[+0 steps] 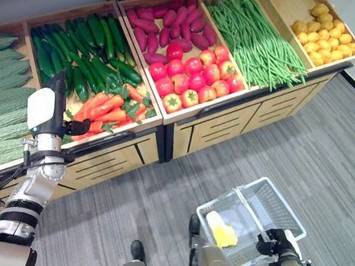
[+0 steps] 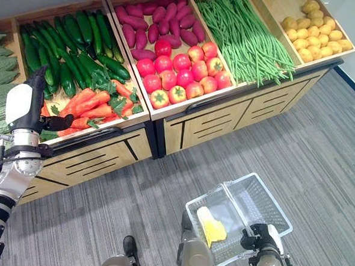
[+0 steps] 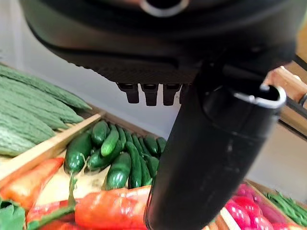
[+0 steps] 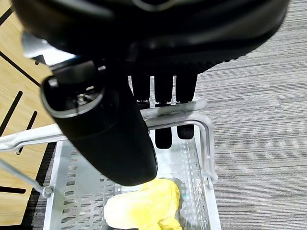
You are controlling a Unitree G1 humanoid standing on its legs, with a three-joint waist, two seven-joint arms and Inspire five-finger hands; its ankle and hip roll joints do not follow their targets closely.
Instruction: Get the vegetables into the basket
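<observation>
**Hands at carrots and basket**

Carrots (image 1: pixel 103 113) lie in the front part of a wooden bin on the produce counter (image 1: pixel 226 121), with cucumbers (image 1: pixel 86 46) piled behind them. The left hand (image 1: pixel 53 110) hangs over the carrots at the bin's front left. From the head views its back faces the camera and the thumb sticks out sideways over the carrots. The left wrist view adds what those views hide: the fingers (image 3: pixel 151 93) are relaxed and not curled round anything, and the thumb (image 3: pixel 211 153) stands in front of an orange carrot (image 3: pixel 112 208) lying just past it. I cannot tell whether the thumb touches that carrot.

Tomatoes (image 1: pixel 193 73), purple sweet potatoes (image 1: pixel 169 24), green beans (image 1: pixel 255 41), potatoes (image 1: pixel 325 33) and bitter gourds (image 1: pixel 5 98) fill the other bins.

Down by the floor (image 1: pixel 320 166), the right hand (image 2: pixel 261 239) holds a pale plastic basket (image 1: pixel 276 202). The right wrist view shows its fingers (image 4: pixel 163 91) hooked over the basket's handle (image 4: pixel 192 112), loosely, not clenched. A yellow vegetable (image 1: pixel 221 231) lies inside the basket, below and just past the thumb in that view.
</observation>
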